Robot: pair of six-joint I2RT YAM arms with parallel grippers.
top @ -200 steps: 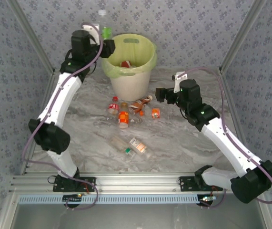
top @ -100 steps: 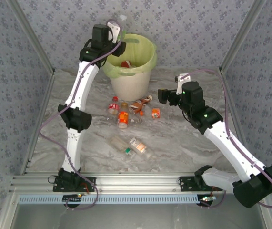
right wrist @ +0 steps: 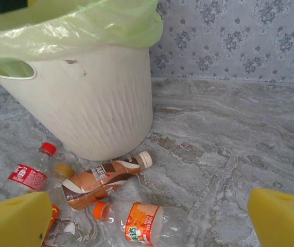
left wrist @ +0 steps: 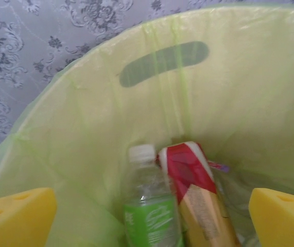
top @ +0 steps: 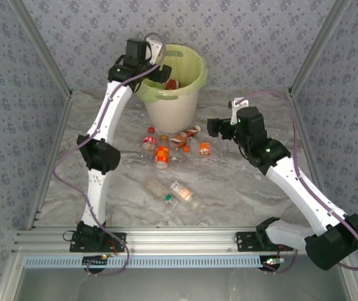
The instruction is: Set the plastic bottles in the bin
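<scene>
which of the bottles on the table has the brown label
The white-capped bottle lying on its side in front of the bin; its neighbours, the red-labelled bottle and the orange-labelled bottle, are clear.

Hardly any print reads clearly. In the right wrist view, lower left of centre, the brown bottle carries white capitals along its side, something like "CAFE", the rest too blurred. The red-labelled bottle at far left and the orange-labelled bottle at the bottom show white marks, unreadable. In the left wrist view, bottom centre, the green-labelled bottle bears white characters that are also illegible.
</scene>
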